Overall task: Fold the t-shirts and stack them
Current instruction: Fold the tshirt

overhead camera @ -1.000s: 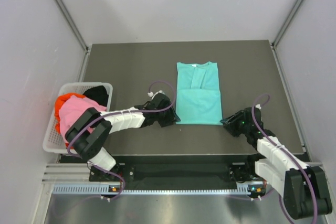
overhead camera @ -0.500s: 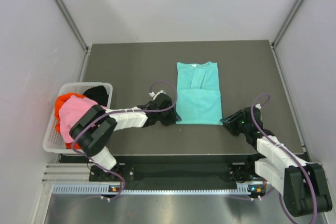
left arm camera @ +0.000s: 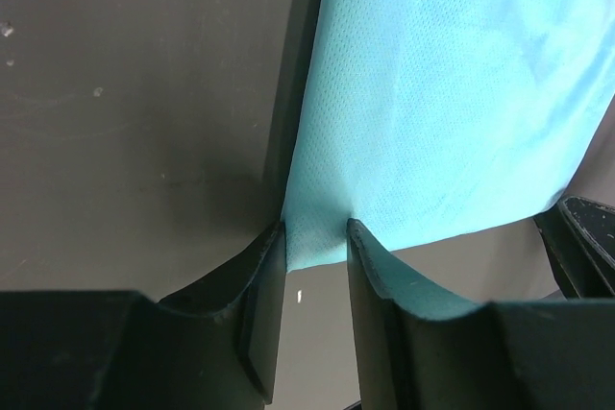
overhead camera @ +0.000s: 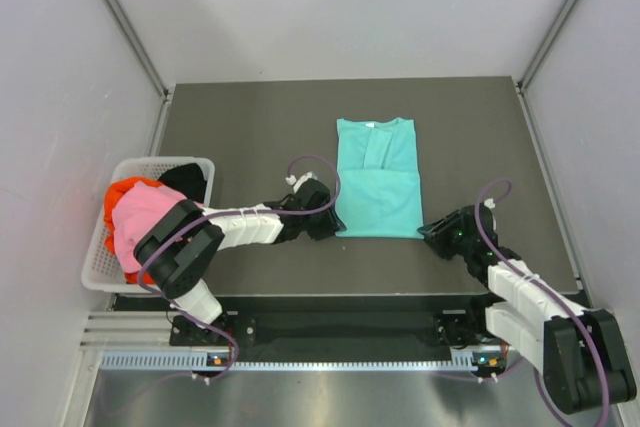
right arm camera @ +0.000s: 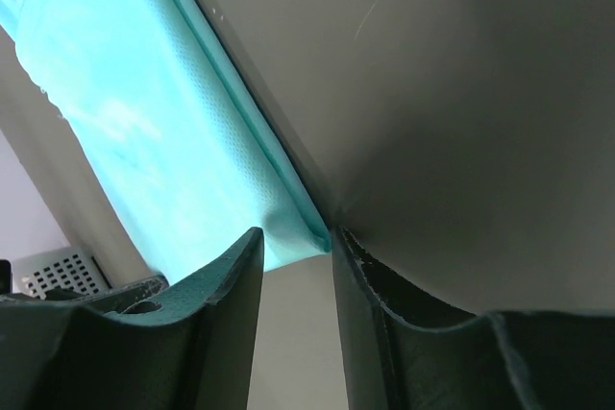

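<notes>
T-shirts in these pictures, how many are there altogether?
4: the teal t-shirt flat on the table, and the pink t-shirt, red-orange t-shirt and black t-shirt heaped in the white basket at left. Others may hide beneath them.

L end effector (left arm camera: pixel 315 237), R end effector (right arm camera: pixel 295 237), low, parted

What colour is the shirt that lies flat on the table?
The shirt is plain teal, with no print. The top external view shows it best.
</notes>
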Motion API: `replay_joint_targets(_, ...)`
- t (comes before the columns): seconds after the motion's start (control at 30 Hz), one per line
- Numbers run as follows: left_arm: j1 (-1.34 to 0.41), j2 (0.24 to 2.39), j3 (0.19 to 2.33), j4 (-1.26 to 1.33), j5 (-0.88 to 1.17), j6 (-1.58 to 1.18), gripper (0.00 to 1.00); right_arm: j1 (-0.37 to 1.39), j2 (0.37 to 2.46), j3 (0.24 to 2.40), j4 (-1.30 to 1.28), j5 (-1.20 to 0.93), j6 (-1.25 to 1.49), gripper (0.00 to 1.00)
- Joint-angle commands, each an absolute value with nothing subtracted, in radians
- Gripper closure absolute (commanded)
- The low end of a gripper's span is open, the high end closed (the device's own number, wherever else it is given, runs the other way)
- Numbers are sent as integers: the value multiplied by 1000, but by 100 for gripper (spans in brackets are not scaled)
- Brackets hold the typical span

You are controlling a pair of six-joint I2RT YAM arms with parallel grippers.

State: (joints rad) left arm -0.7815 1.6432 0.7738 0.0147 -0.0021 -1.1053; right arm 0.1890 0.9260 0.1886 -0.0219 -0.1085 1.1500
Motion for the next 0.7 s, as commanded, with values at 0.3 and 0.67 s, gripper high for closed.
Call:
replay_joint_targets(0.3,-792,1651,790,-20,-41,-1086,83,218,950,155,-43,-46,1155,73)
replay_joint_targets(0.67,-818,1591,810,-70,-66,-1060,100,218,781,218,-216,-6,1006,100)
